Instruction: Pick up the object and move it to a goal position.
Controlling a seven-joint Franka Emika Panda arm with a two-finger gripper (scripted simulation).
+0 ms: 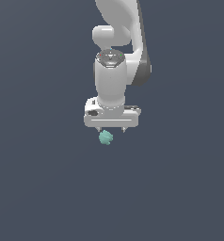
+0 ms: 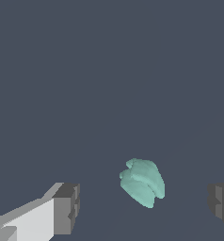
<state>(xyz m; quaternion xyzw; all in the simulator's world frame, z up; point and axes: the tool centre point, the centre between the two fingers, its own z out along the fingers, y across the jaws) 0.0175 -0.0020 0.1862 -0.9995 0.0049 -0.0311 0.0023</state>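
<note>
Exterior view: 1 white arm (image 1: 117, 28) hangs down from the frame's upper edge, wrist vertical, ending in the gripper (image 1: 111, 130), whose wide white body sits square across the view. Only 2 short finger stubs show under that body, set well apart. The object (image 1: 106, 138), a small teal-green lumpy blob, sits just below the gripper body, near the finger stub toward the exterior view's left; whether it touches that stub cannot be told here. Background is flat dark slate, no edges or markings. Wrist view: the object (image 2: 142, 181) appears as a lumpy, lobed teal mass lying between the 2 fingers (image 2: 67, 208). 1 finger shows its grey pad with a white body behind it; the other is only a grey pad at the frame's edge. Jaws are spread wide, released, with clear dark gaps between the object and each pad; nothing is gripped.
</note>
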